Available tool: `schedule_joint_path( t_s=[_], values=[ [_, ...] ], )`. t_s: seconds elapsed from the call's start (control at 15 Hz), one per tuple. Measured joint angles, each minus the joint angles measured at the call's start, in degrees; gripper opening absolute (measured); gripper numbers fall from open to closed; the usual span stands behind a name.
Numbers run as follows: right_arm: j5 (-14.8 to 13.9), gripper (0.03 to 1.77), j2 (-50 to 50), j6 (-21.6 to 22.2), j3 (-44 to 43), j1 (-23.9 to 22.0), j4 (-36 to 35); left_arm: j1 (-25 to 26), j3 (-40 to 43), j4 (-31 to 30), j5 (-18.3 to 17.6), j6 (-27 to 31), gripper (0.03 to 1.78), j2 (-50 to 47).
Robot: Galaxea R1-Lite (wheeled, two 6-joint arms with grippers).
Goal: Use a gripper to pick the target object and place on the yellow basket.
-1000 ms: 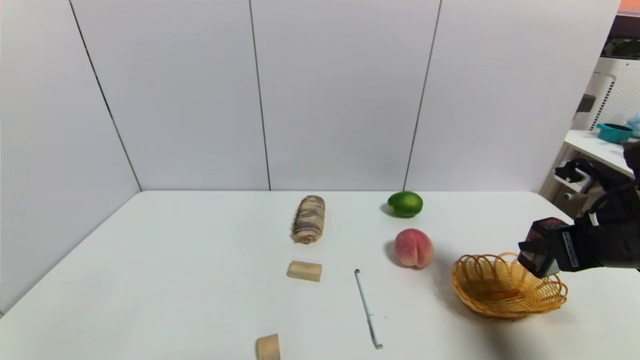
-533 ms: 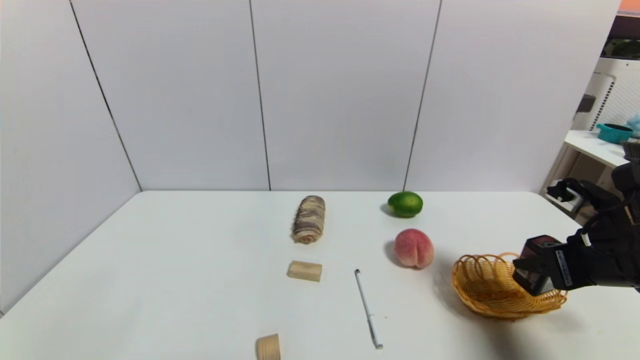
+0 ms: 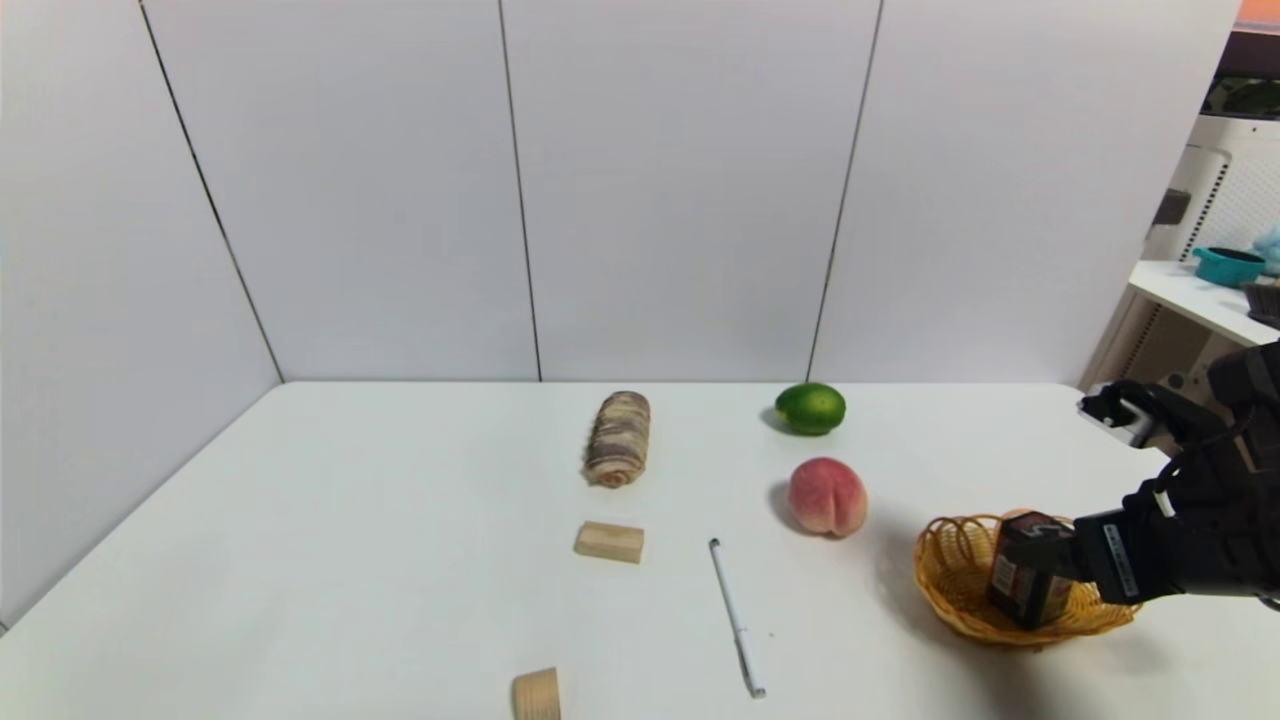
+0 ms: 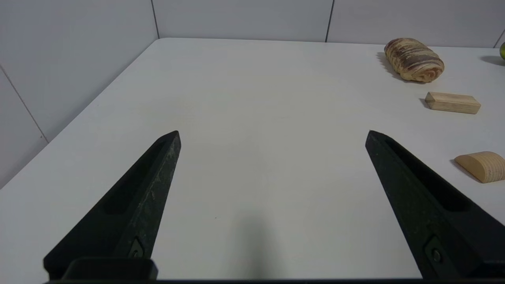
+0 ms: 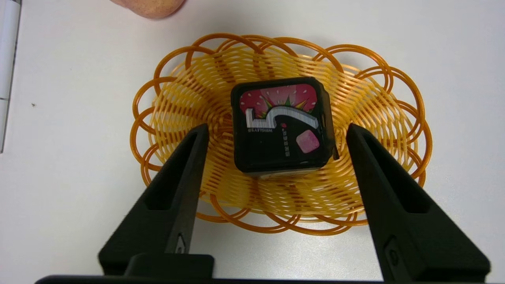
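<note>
with its jaws now parted after gripping, the right gripper (image 5: pixel 278 134) is releasing the black box (image 5: pixel 281 126), which is resting inside the yellow basket (image 5: pixel 378 106); placement apparently succeeding.

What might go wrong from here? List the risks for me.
The right hand stands open around the black box in the yellow basket; a jaw could brush the box on the way out and tip it. The jaws also reach over the looped rim, so one might snag a loop and drag the basket. The peach sits close by and could be nudged if the basket slides.
</note>
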Motion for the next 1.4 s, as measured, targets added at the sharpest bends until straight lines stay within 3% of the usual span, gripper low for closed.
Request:
schedule_joint_path(
  t_s=[0.53, 0.87, 1.27, 1.4],
  values=[
    [-0.5, 1.55, -3.1, 2.0, -9.3, -1.4, 0.2, 0.0, 0.0, 0.0, 0.0, 0.0, 1.69, 0.0],
    [1.2, 1.63, -13.0, 2.4, -13.2, -2.4, 0.7, 0.0, 0.0, 0.0, 0.0, 0.0, 1.69, 0.0],
    [1.1, 1.67, -32.1, 1.3, -2.1, -3.7, 0.7, 0.0, 0.0, 0.0, 0.0, 0.0, 1.69, 0.0],
    [-1.6, 1.68, -39.6, -0.7, 3.9, -4.5, 0.6, 0.0, 0.0, 0.0, 0.0, 0.0, 1.69, 0.0]
  ],
)
